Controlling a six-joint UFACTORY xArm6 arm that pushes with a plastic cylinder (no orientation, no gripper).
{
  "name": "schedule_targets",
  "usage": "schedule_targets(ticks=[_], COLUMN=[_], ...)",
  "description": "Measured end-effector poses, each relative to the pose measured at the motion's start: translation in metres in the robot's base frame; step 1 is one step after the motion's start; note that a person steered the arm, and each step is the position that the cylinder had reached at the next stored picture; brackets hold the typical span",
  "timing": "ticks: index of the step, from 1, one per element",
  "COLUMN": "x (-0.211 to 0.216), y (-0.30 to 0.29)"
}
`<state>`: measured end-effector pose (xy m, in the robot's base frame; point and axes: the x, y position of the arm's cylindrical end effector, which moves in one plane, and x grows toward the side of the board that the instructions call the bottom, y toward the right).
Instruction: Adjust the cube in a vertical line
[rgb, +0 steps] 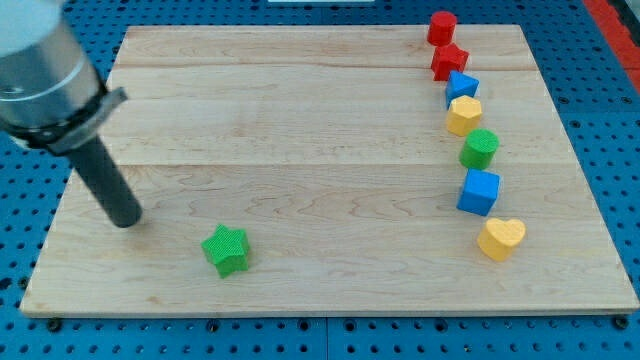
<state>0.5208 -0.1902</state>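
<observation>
Camera view, only one on hand: your tip (126, 220) sits low on the view's left side of the wooden board (300, 120), rod slanting up toward 11 o'clock into the grey arm body. No claw on this rig, just the bare rod, so nothing opens or closes and it holds nothing; the tip touches no block. Nearest block is the green star (226, 249), at about 4 o'clock from the tip, near but apart. The task's thing, the blue cube (479, 191), lies far across the board at roughly 3 o'clock from the tip, well apart. It sits in a loose column on the view's right: red cylinder-like block (442, 26) at top, red star (449, 61), small blue block (461, 87), yellow block (464, 115), green round block (480, 148), then the blue cube, then the yellow heart (501, 238) at bottom. That column drifts toward 5 o'clock going down, not straight along 12 to 6. Judgement: you must cross rightward first, and which side of the cube you arrive on decides the nudge; coming from the left pushes it closer into line.
</observation>
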Motion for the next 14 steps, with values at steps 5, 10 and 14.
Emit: schedule_targets(ticks=[5, 10, 14], x=[-0.017, -0.008, 0.042], y=[0.314, 0.353, 0.305])
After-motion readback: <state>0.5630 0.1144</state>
